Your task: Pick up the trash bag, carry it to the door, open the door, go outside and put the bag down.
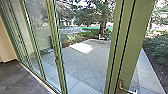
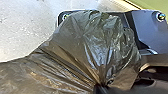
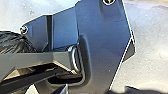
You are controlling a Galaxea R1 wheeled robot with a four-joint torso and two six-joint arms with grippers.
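Where the dark, shiny plastic is drawn tightly together, you have the trash bag in your left gripper. This gripper is closed on the gathered neck of the bag, and from this narrow place the plastic opens like a fan to both sides, with many sharp folds. You can also see black, wrinkled plastic beside the robot's own plate in the right wrist view. Under the bag lies pale, speckled ground, but whether the bag touches it, you cannot tell. How wide your right gripper is open, or if it has hold of something, you also cannot tell.

Take twelve o'clock as straight ahead of the head camera. A broad green door frame stands near at one o'clock, and a door handle is low on it. Glass panels in green frames run from ten to eleven o'clock; next to them, at ten, are a dark floor and a beige wall. At twelve you have the paved yard with a bright patch of sunlight, and behind it, slightly toward one, a tree trunk. Dense bushes grow at two o'clock, beside the paving.
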